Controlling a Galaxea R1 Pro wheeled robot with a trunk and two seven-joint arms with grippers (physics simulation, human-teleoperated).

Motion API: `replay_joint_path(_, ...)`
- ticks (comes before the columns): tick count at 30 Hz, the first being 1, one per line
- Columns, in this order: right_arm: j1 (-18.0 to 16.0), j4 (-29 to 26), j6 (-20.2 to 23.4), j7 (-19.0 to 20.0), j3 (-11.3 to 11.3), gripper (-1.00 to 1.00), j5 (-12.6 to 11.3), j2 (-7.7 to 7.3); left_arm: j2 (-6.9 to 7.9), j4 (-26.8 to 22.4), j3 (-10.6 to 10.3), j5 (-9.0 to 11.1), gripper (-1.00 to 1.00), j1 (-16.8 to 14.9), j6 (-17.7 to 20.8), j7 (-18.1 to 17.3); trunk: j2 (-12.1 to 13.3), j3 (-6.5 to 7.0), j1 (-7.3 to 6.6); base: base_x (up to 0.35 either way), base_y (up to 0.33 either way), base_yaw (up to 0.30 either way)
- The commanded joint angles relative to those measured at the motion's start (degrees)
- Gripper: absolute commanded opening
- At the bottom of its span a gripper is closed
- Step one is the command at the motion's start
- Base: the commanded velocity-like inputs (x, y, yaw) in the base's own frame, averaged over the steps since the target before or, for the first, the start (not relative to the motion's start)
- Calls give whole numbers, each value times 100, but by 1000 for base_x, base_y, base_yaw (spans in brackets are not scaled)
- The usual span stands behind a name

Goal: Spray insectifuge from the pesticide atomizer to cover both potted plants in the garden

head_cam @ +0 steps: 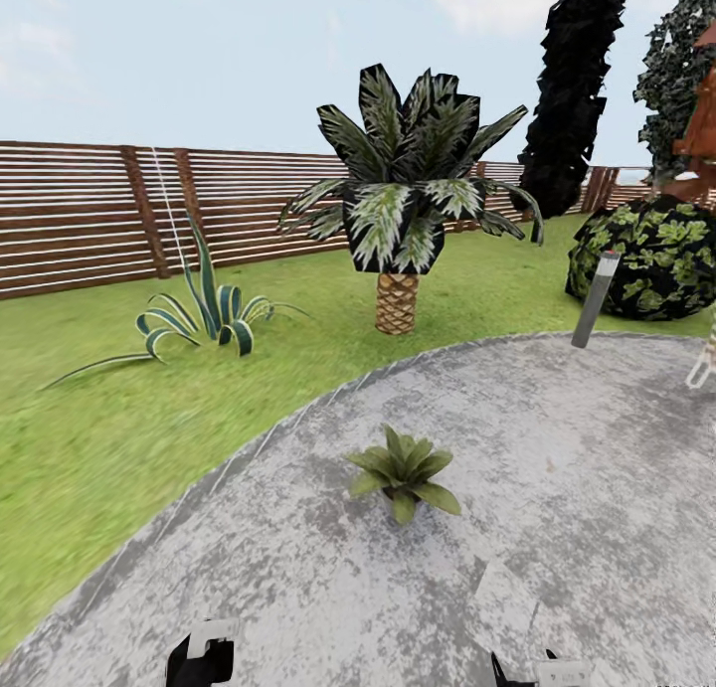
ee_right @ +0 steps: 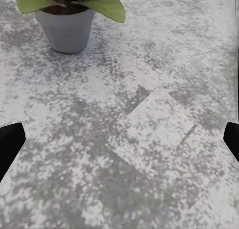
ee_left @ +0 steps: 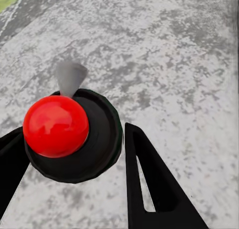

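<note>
Grey paving (head_cam: 557, 448), head view: one potted plant (head_cam: 402, 471) centre, arms low. Left wrist: left end effector (ee_left: 74, 154) closed round pesticide atomizer (ee_left: 74, 134), seen end-on, red-topped. Right wrist: right end effector (ee_right: 119, 139) wide open, empty, plant near. Pickup apparently done; spraying both plants left.

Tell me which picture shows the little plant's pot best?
The right wrist view. There the grey pot stands plain on the paving, under two leaves. In the head view the whole plant shows, but its leaves cover the pot. The left wrist view looks at a red ball on a black disc instead.
</note>
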Motion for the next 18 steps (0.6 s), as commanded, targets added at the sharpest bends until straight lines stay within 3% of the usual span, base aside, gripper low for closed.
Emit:
replay_joint_path(1, -4, 5, -18, -2, 2, 100, 5, -1, -1, 3, 13, 9, -100, -2, -19, -3, -2, -5, 2, 275, 214, -300)
replay_joint_path(5, -4, 5, -18, -2, 2, 100, 4, -1, -1, 3, 13, 9, -100, -2, -22, -3, -2, -5, 2, 273, 215, -263)
replay_joint_path(12, -4, 5, -18, 24, 10, 100, -2, 10, 7, 10, 13, 0, -100, 0, -19, -6, -2, -5, 2, 201, 260, -48)
replay_joint_path(18, -4, 9, -26, 19, 6, 100, 7, 238, -16, 11, -11, -45, -100, 42, -12, -31, -2, -5, 2, 198, 217, -2)
